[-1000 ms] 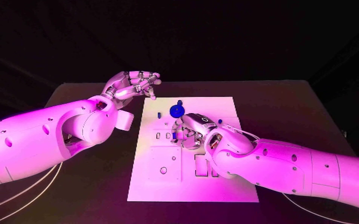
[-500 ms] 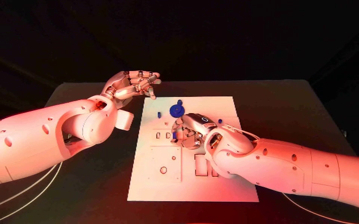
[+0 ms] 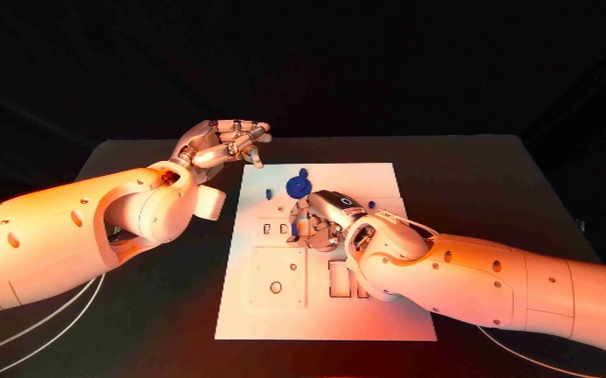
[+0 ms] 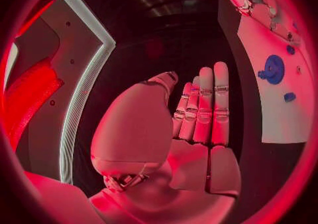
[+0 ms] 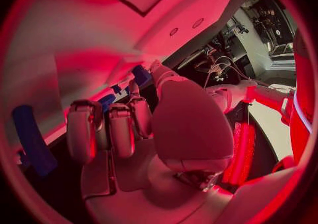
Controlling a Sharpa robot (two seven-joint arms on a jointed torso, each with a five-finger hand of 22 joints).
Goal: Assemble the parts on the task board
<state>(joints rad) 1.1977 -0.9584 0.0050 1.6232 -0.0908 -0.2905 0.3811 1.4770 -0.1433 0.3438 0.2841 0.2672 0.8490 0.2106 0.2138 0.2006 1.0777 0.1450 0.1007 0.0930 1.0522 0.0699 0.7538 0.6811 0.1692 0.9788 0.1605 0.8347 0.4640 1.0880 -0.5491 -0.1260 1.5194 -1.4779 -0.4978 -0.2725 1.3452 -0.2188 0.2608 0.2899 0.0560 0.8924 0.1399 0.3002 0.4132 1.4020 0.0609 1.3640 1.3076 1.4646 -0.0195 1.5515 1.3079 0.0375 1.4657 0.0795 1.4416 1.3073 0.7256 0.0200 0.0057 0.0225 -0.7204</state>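
Nothing among the things has moved over the last second: both arms keep their places and the parts sit where they were, so the assembly looks paused mid-placement, not advancing.

Farthest left, the left hand (image 3: 228, 143) hovers above the table (image 3: 151, 325) just off the far left corner of the task board (image 3: 322, 321). In its own wrist view the fingers (image 4: 206, 108) lie straight and side by side with nothing in them, so it is free and idle.

Moving right onto the board, a small blue peg (image 3: 271, 192) stands near the left edge, then a blue gear (image 3: 298, 187) near the far end.

Just nearer than the gear, the right hand (image 3: 331, 219) is down on the board's middle, fingers curled onto the surface. A blue part (image 3: 294, 229) shows at its fingertips; the wrist view also shows a small blue piece (image 5: 140, 74) by the thumb. I judge it is pressing that part into a slot, but whether it actually grips it I cannot tell.
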